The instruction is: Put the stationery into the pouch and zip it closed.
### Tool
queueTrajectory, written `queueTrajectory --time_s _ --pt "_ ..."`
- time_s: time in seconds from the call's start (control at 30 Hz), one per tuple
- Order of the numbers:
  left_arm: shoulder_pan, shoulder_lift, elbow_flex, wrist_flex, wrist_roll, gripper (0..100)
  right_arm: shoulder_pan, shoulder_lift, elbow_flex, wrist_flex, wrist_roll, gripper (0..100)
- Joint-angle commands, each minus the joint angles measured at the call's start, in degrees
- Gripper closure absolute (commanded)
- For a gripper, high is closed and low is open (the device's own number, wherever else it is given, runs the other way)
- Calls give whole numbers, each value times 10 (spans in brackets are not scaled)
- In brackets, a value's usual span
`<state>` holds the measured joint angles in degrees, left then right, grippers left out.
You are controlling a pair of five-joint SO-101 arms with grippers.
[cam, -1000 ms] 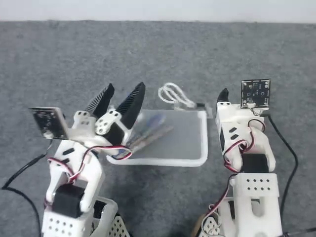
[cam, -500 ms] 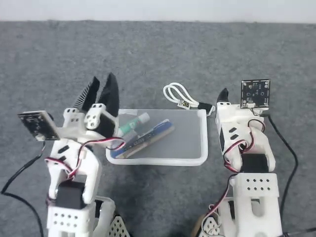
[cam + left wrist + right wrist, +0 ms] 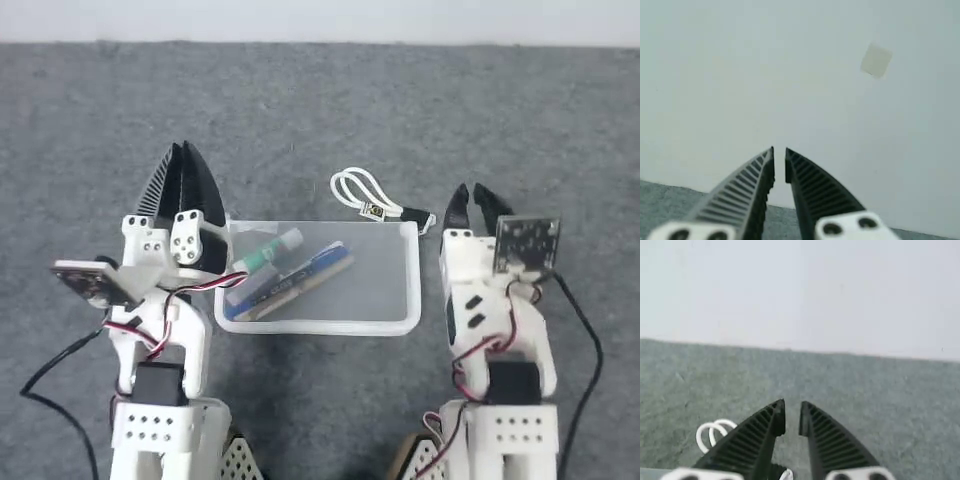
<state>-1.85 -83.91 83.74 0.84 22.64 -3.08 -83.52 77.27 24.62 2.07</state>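
Note:
A clear pouch [image 3: 385, 290] lies flat between the two arms. Inside it are a blue pen [image 3: 290, 278] and a white stick with a green band [image 3: 265, 250]. Its zipper pull [image 3: 412, 217] sits at the far right corner, with a white cord loop [image 3: 355, 188] [image 3: 710, 432] trailing off it. My left gripper [image 3: 185, 150] [image 3: 779, 150] is raised left of the pouch, shut and holding nothing. My right gripper [image 3: 468, 192] [image 3: 792, 404] stands right of the pouch beside the zipper pull, fingers drawn together with nothing between them.
The table is covered by a grey mat [image 3: 330, 110] that runs back to a white wall [image 3: 800, 290]. Both arm bases stand at the front edge, one on each side of the pouch. A pale square patch [image 3: 876, 60] is on the wall.
My left gripper pulled back off the pouch's left end, swung left and closed from wide open. The stationery stayed in the pouch. The right wrist turned, showing both fingers.

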Motion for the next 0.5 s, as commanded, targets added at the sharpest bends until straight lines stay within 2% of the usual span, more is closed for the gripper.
queueTrajectory --time_s 0.0,0.3,0.47 --pt "1 -7 -8 -18 -8 967 -3 -77 22 -34 -2 993" --pt "-4 -37 -12 -29 -21 967 -19 -211 43 -31 0 992" --pt "-4 -120 -12 21 -71 966 -17 -205 5 -7 1 991"
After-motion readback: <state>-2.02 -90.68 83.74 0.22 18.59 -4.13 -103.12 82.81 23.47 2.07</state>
